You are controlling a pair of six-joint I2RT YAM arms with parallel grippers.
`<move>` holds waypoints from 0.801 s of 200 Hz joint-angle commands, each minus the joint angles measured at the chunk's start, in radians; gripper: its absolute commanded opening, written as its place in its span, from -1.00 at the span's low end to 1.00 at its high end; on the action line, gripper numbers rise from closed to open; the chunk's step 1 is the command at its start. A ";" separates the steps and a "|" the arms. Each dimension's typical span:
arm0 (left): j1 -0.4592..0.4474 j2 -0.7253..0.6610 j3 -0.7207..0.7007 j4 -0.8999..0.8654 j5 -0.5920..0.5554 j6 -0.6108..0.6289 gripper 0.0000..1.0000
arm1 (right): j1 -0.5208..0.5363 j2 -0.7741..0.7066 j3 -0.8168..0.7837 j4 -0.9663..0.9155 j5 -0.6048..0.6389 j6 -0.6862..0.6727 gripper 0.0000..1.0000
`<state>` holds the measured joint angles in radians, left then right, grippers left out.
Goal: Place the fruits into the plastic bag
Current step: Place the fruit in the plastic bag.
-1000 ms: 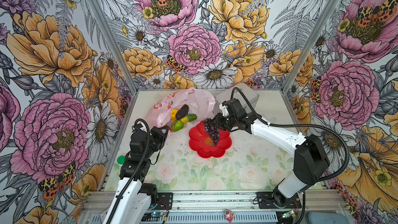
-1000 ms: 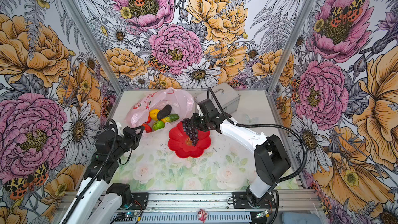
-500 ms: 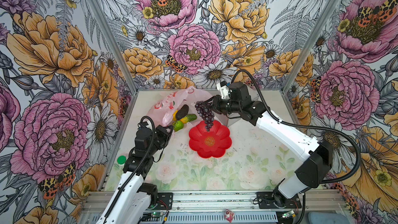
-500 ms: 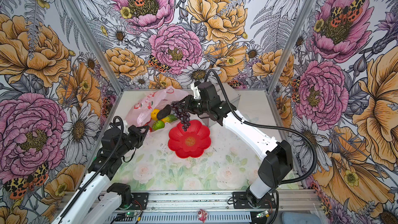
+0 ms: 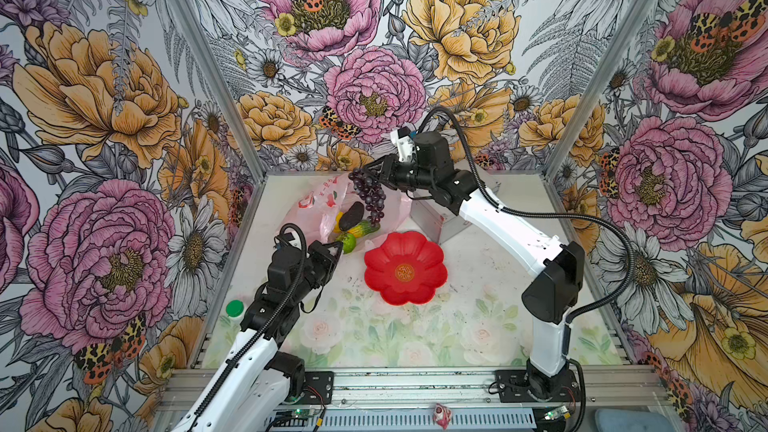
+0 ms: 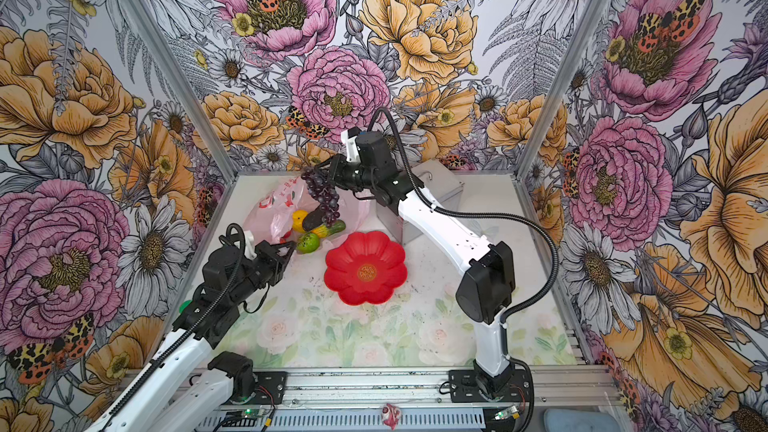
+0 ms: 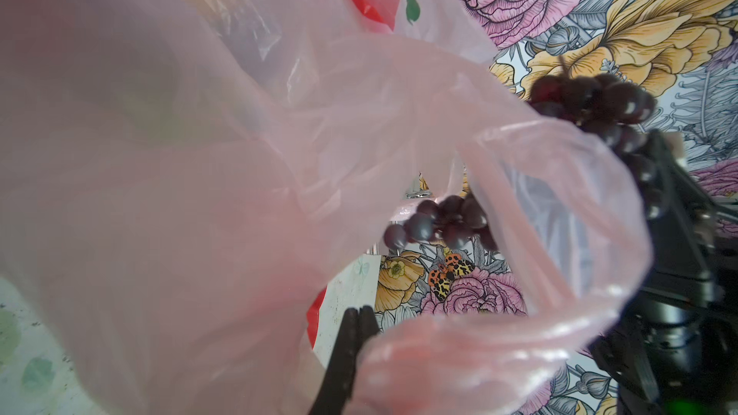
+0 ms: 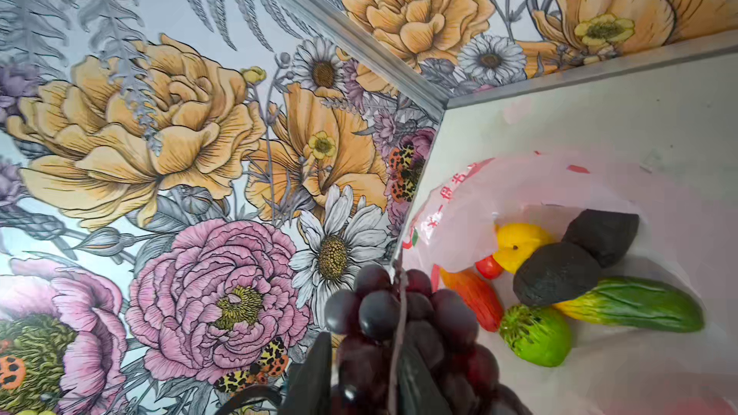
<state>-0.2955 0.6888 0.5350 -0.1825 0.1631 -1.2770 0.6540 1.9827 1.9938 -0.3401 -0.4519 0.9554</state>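
Your left gripper (image 5: pixel 337 245) pinches plastic bag (image 5: pixel 318 205) rim, propping mouth open; your right gripper (image 5: pixel 369 172) clamps grape bunch (image 5: pixel 371 199) above opening, likely for drop.

Left fingers (image 7: pixel 346 353) together, right fingers (image 8: pixel 312 371) pinched.

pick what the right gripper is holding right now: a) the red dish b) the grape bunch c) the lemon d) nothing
B: in both top views the right gripper is closed on the top of the purple grape bunch, which hangs from it above the plastic bag.
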 commanded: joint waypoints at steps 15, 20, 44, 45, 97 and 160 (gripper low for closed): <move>0.048 -0.015 0.031 0.055 -0.012 -0.089 -1.00 | -0.001 0.083 0.022 0.086 -0.052 -0.009 -0.45; 0.056 -0.014 0.031 0.061 -0.007 -0.100 -1.00 | 0.001 0.091 0.015 0.095 -0.055 -0.006 -0.45; 0.090 0.000 0.046 0.071 0.018 -0.110 -1.00 | 0.003 0.114 -0.020 0.131 -0.064 0.015 -0.45; 0.091 0.001 0.047 0.070 0.020 -0.109 -1.00 | 0.004 0.114 -0.021 0.133 -0.064 0.015 -0.45; 0.119 0.022 0.052 0.083 0.042 -0.110 -1.00 | 0.006 0.135 -0.042 0.145 -0.073 0.028 -0.46; 0.140 0.065 0.073 0.132 0.044 -0.115 -1.00 | 0.017 0.138 -0.068 0.145 -0.093 0.019 -0.46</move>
<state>-0.1726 0.7448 0.5743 -0.1047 0.1913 -1.3827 0.6575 2.1067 1.9369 -0.2413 -0.5205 0.9764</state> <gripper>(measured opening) 0.050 0.272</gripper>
